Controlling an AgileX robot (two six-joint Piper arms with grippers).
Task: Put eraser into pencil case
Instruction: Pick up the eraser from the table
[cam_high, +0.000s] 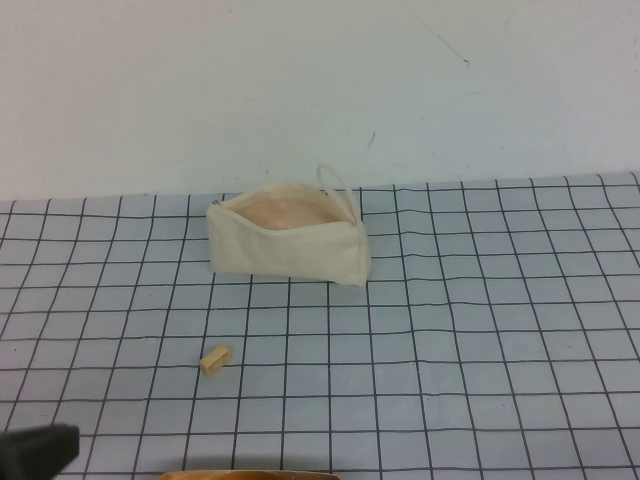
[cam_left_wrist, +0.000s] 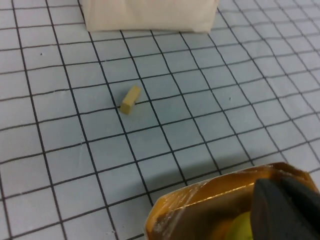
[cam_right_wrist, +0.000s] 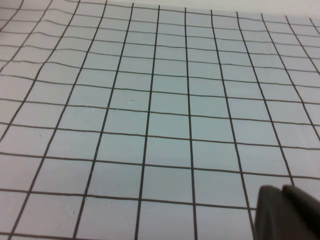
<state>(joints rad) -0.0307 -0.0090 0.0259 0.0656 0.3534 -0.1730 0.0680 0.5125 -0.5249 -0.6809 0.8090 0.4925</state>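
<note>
The pencil case (cam_high: 288, 243) is a cream-white pouch lying at the back middle of the grid mat, with its zip open, its pinkish lining showing and a thin loop strap (cam_high: 336, 184) at its right end. The eraser (cam_high: 215, 360), a tiny tan block, lies on the mat in front of the pouch and to its left, apart from it. In the left wrist view the eraser (cam_left_wrist: 130, 100) lies between the pouch (cam_left_wrist: 150, 15) and my left gripper (cam_left_wrist: 281, 189), which is shut, empty and well short of it. My left gripper also shows at the near left corner (cam_high: 35, 450). My right gripper (cam_right_wrist: 283, 193) is shut and empty over bare mat.
An orange-brown taped object (cam_left_wrist: 210, 205) with something yellow-green inside sits right by the left gripper; its edge shows at the near edge of the high view (cam_high: 250, 474). The grid mat (cam_high: 480, 330) ends at a white wall (cam_high: 300, 90) behind the pouch.
</note>
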